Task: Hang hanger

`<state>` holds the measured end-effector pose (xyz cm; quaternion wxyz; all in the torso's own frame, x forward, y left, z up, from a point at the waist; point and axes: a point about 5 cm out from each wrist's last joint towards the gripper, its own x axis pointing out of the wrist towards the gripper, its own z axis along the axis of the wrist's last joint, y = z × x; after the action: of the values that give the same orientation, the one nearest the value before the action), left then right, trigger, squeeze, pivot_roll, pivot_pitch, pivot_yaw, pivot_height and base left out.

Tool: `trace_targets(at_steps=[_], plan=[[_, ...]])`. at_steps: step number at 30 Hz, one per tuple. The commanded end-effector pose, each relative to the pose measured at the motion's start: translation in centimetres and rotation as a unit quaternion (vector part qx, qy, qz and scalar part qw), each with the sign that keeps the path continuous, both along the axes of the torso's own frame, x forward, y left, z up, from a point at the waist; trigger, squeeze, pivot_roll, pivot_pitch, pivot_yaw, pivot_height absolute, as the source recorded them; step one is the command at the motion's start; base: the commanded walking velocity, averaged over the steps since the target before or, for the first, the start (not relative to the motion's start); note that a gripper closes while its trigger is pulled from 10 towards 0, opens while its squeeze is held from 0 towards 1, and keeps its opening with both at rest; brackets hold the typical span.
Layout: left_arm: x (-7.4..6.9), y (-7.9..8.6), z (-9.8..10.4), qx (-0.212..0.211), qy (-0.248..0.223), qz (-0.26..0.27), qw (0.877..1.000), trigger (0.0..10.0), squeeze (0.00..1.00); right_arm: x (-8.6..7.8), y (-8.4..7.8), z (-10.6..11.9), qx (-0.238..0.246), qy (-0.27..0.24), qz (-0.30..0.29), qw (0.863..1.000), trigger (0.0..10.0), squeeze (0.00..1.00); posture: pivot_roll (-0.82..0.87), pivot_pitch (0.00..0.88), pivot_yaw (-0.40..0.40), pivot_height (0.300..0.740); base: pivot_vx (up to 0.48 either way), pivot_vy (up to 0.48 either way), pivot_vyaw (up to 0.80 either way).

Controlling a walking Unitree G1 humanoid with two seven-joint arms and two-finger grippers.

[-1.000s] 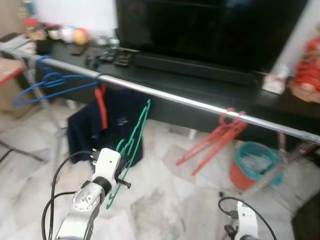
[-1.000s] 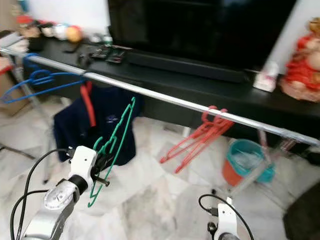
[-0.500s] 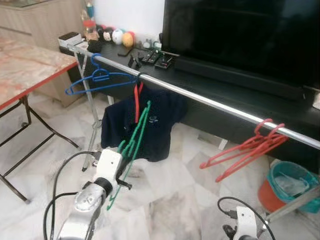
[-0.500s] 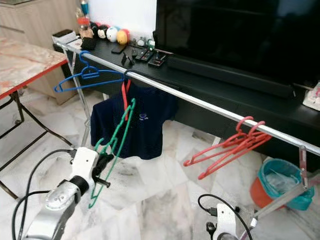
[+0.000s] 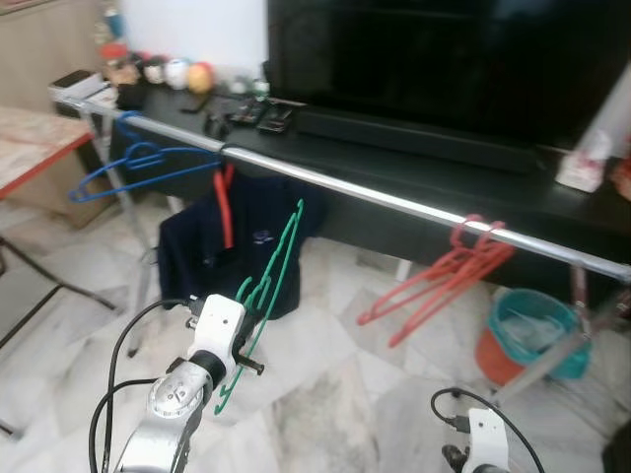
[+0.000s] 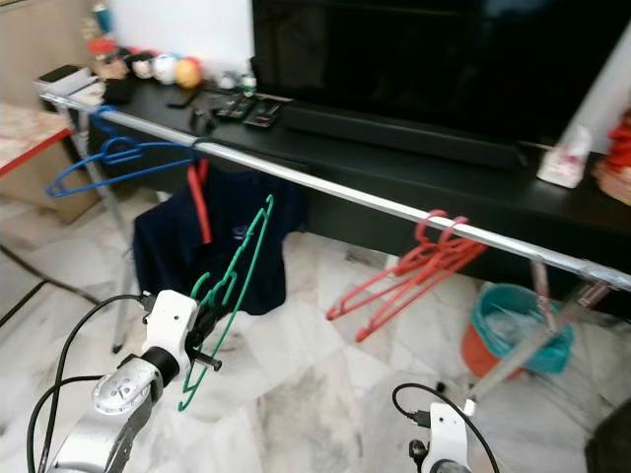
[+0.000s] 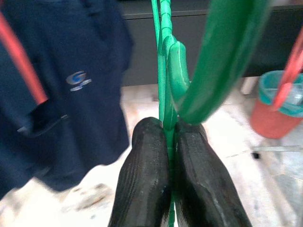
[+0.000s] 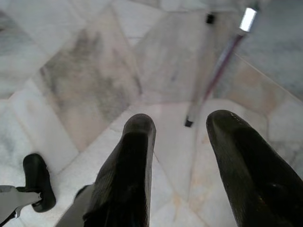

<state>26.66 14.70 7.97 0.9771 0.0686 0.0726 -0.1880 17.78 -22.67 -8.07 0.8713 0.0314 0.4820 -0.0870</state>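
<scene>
My left gripper (image 7: 168, 156) is clenched on the green hanger (image 5: 266, 296), so I should lift its hook over the far rail (image 5: 394, 202), between the dark shirt (image 5: 251, 241) and the red hangers (image 5: 439, 281).

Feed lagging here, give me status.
Left claw shut on green hanger, below the rail. Right claw open, idle. Shirt and red hangers flank a bare stretch of rail.

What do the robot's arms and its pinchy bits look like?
The left arm is shiny silver with round joints, a white block at the wrist and black cables looping beside it. The right arm shows a white wrist with a black cable. Each tool has two long, rounded black fingers.
</scene>
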Motion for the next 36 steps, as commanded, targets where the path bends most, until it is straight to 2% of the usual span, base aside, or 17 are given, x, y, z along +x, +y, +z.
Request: trace_targets(at_steps=[1,5,8,17,20,25,30,36], plan=[[0.18,-0.21,0.55,0.000,-0.014,-0.009,1.000,10.0,0.00,-0.21,-0.20,-0.06,-0.002,0.005,-0.002,1.000,10.0,0.00,0.08,0.000,-0.072,0.740,0.000,0.000,-0.80],[0.15,-0.21,0.43,-0.005,-0.005,-0.007,1.000,10.0,0.00,-0.22,-0.19,-0.07,-0.002,0.006,-0.002,1.000,10.0,0.00,0.08,0.000,-0.072,0.740,0.000,0.000,-0.80],[0.20,-0.16,0.48,-0.004,-0.007,-0.007,1.000,10.0,0.00,-0.21,-0.18,-0.06,-0.002,0.005,-0.002,1.000,10.0,0.00,0.08,0.000,-0.070,0.740,0.000,0.421,-0.80],[0.22,-0.25,0.45,-0.003,-0.006,-0.011,1.000,10.0,0.00,-0.23,-0.20,-0.07,-0.002,0.006,-0.001,1.000,10.0,0.00,0.08,0.000,-0.071,0.740,0.000,0.000,-0.80],[0.27,-0.29,0.49,-0.002,-0.008,-0.012,1.000,10.0,0.00,-0.23,-0.21,-0.07,-0.002,0.006,-0.001,1.000,10.0,0.00,0.08,0.000,-0.071,0.740,0.000,0.449,-0.80],[0.27,-0.32,0.47,0.001,-0.006,-0.016,1.000,10.0,0.00,-0.23,-0.19,-0.07,-0.001,0.006,-0.001,1.000,10.0,0.00,0.08,0.000,-0.070,0.740,0.000,0.000,-0.80],[0.31,-0.41,0.58,0.006,-0.011,-0.022,1.000,10.0,0.00,-0.22,-0.16,-0.07,-0.001,0.006,-0.001,1.000,10.0,0.00,0.08,0.000,-0.069,0.740,0.000,0.480,-0.79],[0.28,-0.44,0.49,0.002,-0.005,-0.021,1.000,10.0,0.00,-0.21,-0.11,-0.08,-0.001,0.006,-0.001,1.000,10.0,0.00,0.08,0.000,-0.067,0.740,0.000,0.000,-0.79]])
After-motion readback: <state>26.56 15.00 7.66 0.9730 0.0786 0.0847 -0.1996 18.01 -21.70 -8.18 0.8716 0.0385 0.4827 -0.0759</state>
